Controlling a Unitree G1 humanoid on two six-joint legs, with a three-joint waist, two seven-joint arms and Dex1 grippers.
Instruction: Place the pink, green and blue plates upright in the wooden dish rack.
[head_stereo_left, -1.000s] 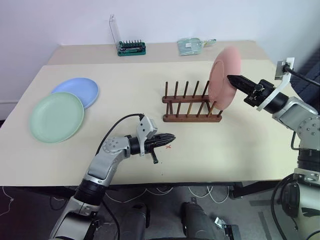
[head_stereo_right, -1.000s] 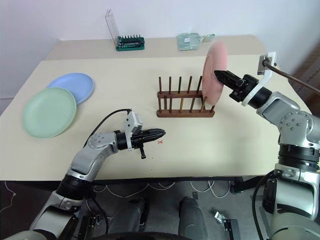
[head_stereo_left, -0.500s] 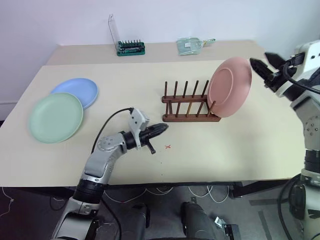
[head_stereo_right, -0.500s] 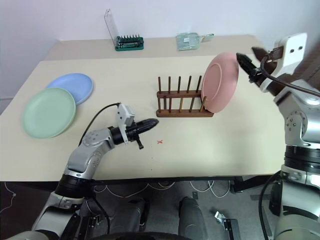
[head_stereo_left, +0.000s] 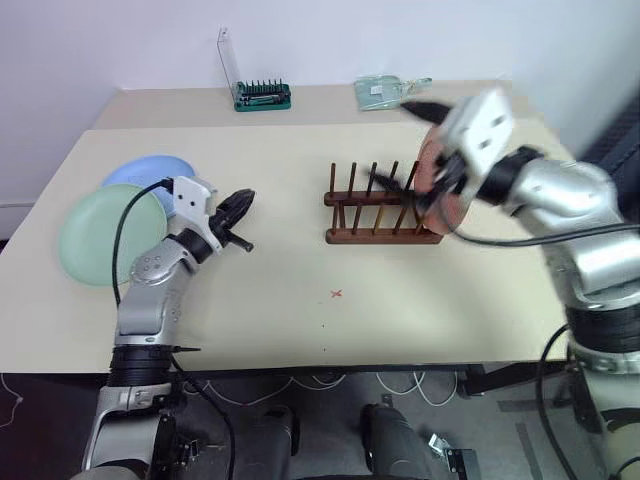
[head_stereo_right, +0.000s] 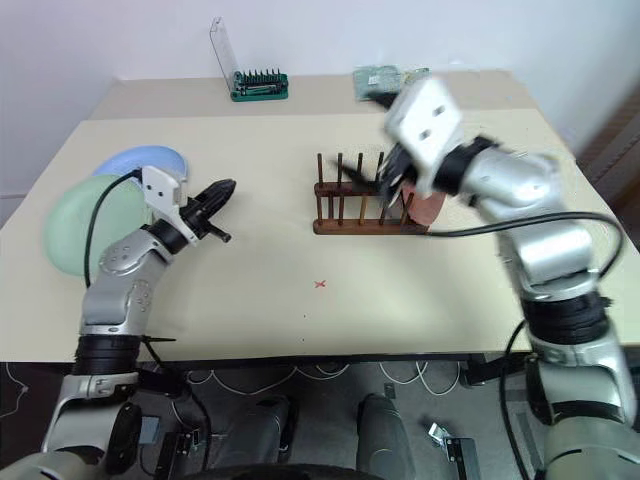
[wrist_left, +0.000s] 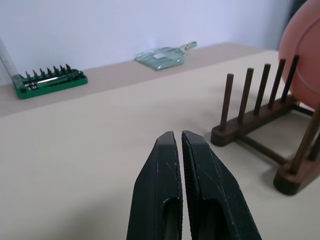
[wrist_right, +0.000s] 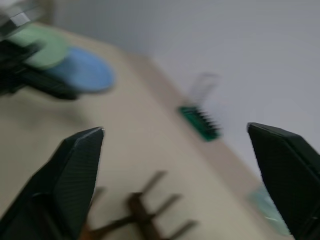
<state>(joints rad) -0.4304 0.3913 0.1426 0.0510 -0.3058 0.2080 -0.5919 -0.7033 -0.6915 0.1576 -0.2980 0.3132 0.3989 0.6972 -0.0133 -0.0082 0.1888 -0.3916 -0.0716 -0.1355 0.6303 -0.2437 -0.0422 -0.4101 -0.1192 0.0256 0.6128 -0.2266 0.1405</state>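
The pink plate (wrist_left: 304, 52) stands upright at the right end of the wooden dish rack (head_stereo_left: 378, 214), partly hidden behind my right arm. My right gripper (head_stereo_left: 390, 140) hangs open and empty above the rack, holding nothing; its fingers (wrist_right: 75, 175) are spread wide. The green plate (head_stereo_left: 95, 240) lies flat at the table's left, with the blue plate (head_stereo_left: 150, 170) tucked behind it. My left gripper (head_stereo_left: 238, 205) is shut and empty, hovering just right of the two plates and pointing toward the back of the table.
A green tool holder with a clear lid (head_stereo_left: 262, 95) and a clear packet (head_stereo_left: 385, 92) sit on the raised back shelf. A small red cross (head_stereo_left: 336, 294) marks the table in front of the rack.
The right gripper let go of the pink plate, opened wide and swung left over the rack. The plate now rests in the rack. The left arm moved left and up toward the flat plates.
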